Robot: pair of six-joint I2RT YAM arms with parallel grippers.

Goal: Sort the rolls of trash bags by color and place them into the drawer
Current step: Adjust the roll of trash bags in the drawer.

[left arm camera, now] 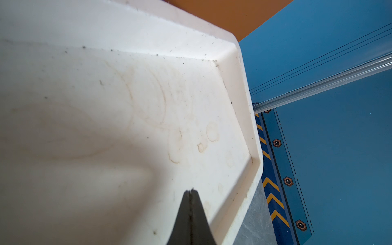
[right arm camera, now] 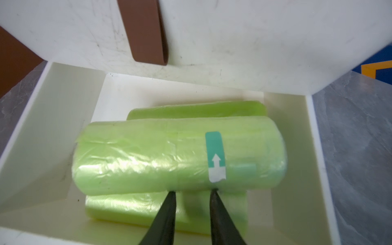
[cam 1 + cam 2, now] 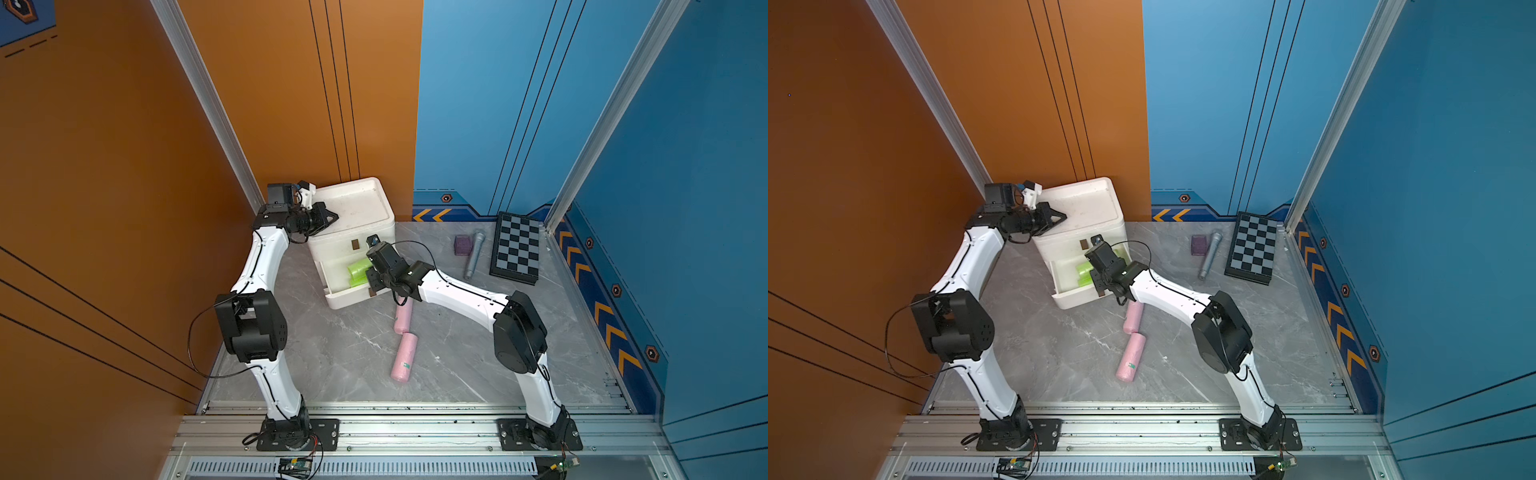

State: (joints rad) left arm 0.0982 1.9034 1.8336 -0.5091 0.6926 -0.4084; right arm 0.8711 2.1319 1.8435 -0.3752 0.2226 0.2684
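Note:
The drawer [image 3: 353,195] is a white cabinet at the back. Its bottom drawer [image 3: 332,286] is pulled out. Lime green rolls of trash bags [image 3: 358,266] lie in it. In the right wrist view the top roll [image 2: 169,157], with a teal label, rests on other green rolls [image 2: 127,207]. My right gripper [image 2: 193,192] hangs over the open drawer, jaws apart, tips at the top roll's side and nothing between them. Two pink rolls [image 3: 404,318] [image 3: 404,357] lie on the floor in front. My left gripper [image 3: 334,217] [image 1: 191,191] is shut and empty over the cabinet's recessed top [image 1: 148,95].
A purple cube [image 3: 462,245], a grey stick [image 3: 473,255] and a chequered board [image 3: 517,249] lie at the back right. A brown pull tab [image 2: 146,31] hangs on the shut drawer above the open one. The orange wall stands close behind the cabinet.

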